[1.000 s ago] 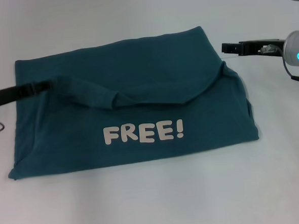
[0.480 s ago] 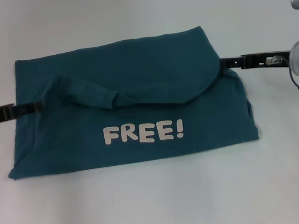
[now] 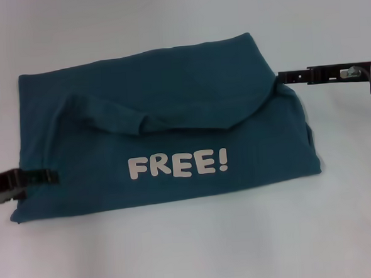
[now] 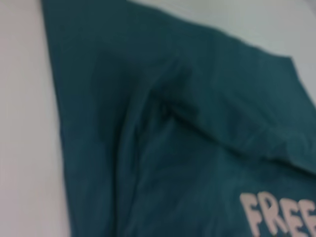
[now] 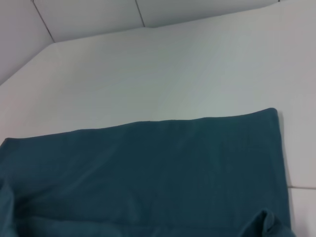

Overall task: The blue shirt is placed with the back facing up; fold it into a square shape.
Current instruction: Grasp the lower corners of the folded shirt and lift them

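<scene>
The blue shirt [image 3: 170, 96] lies on the white table, folded into a wide band, with its white "FREE!" lettering [image 3: 177, 164] showing on the near flap. A folded sleeve [image 3: 105, 115] makes a ridge on the left half. My left gripper [image 3: 49, 177] reaches in from the left, its tip over the shirt's left edge near the front left corner. My right gripper [image 3: 281, 77] comes in from the right and its tip hovers above the shirt's right edge where the fold bulges. The left wrist view shows the shirt [image 4: 173, 123] up close, and the right wrist view shows its plain far part [image 5: 148, 168].
The white table [image 3: 192, 252] surrounds the shirt on all sides. In the right wrist view, a tiled wall [image 5: 89, 15] rises behind the table's far edge. No other objects are in view.
My left gripper has let go of the sleeve area and slid toward the table's front along the shirt's left edge. My right gripper stayed near the shirt's right edge and its arm drew back rightward.
</scene>
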Available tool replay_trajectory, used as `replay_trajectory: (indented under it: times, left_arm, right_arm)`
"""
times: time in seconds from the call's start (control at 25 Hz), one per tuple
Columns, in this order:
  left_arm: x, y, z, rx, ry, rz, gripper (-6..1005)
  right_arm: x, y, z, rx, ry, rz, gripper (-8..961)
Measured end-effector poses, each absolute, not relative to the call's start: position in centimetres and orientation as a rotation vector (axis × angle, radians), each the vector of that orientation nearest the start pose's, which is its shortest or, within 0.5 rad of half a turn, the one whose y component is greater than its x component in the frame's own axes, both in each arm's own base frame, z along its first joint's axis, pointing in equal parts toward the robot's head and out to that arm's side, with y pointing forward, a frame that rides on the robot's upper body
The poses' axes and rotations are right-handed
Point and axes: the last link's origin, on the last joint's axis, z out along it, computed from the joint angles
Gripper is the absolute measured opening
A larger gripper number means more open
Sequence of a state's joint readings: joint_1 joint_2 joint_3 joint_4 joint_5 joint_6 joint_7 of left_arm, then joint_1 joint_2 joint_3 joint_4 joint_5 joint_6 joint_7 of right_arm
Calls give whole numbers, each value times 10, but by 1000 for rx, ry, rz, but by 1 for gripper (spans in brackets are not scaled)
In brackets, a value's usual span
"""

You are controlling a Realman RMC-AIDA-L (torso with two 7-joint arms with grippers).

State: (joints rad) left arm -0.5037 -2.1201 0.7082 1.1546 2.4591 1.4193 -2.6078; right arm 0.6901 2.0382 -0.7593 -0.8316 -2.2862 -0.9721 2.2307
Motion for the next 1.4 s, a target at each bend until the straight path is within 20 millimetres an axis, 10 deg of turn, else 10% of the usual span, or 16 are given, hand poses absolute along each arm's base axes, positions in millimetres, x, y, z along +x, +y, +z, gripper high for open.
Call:
replay_trajectory:
  times: [1.4]
  left_arm:
    - [-316, 355, 45, -1820, -1773, -108, 919]
  right_arm:
    - [257, 442, 57, -2075, 1174, 381, 918]
